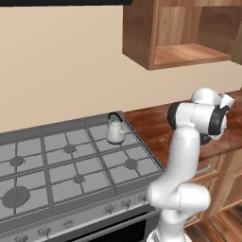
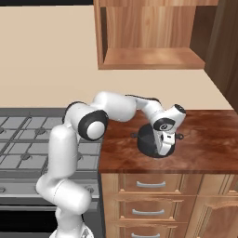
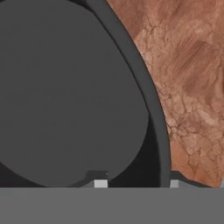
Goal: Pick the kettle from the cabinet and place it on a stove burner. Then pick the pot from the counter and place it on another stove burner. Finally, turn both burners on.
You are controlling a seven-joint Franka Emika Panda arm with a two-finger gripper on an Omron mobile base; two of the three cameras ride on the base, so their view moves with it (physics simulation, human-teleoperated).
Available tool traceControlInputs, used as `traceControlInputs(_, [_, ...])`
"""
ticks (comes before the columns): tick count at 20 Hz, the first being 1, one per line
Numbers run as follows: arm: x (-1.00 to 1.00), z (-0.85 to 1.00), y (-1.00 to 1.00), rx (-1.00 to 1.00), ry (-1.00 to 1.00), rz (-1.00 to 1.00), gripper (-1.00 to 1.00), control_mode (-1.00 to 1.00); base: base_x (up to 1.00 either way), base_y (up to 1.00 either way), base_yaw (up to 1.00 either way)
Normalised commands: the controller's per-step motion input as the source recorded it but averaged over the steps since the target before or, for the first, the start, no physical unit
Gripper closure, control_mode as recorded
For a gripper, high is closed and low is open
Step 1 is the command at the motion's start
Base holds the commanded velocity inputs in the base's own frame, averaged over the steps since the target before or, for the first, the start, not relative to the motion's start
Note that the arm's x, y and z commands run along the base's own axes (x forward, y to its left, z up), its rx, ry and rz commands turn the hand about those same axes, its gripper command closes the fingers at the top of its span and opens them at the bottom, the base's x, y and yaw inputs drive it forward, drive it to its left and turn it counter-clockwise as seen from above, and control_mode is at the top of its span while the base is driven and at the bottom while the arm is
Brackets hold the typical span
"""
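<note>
Hand view: looking down into pot (image 3: 74,92), dark floor wide, rim curving past on the right; jaws straddling pot wall, one fingertip (image 3: 100,181) inside, the other outside by the rim; clamped or not, cannot tell. Reddish-brown counter (image 3: 188,78) beyond the rim. Right base view: gripper (image 2: 165,149) lowered onto the near right edge of pot (image 2: 148,139), pot resting on counter (image 2: 204,148) right of stove. Left base view: kettle (image 1: 115,131) upright on back right burner grate of stove (image 1: 56,160); cabinet (image 1: 189,52) above with bare shelf.
</note>
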Motion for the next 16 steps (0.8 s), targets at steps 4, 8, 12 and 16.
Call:
traceControlInputs(4, [0.00,-0.05,0.09,0.00,0.00,0.00,1.00,-1.00,0.00,0.00,0.00])
traceControlInputs(8, [0.00,0.04,0.17,0.00,0.00,0.00,1.00,-1.00,0.00,0.00,0.00])
traceControlInputs(12, [0.00,0.11,0.22,-0.02,0.00,0.00,1.00,-1.00,0.00,0.00,0.00])
traceControlInputs(16, [-0.02,0.20,0.30,-0.03,0.00,0.00,1.00,-1.00,0.00,0.00,0.00])
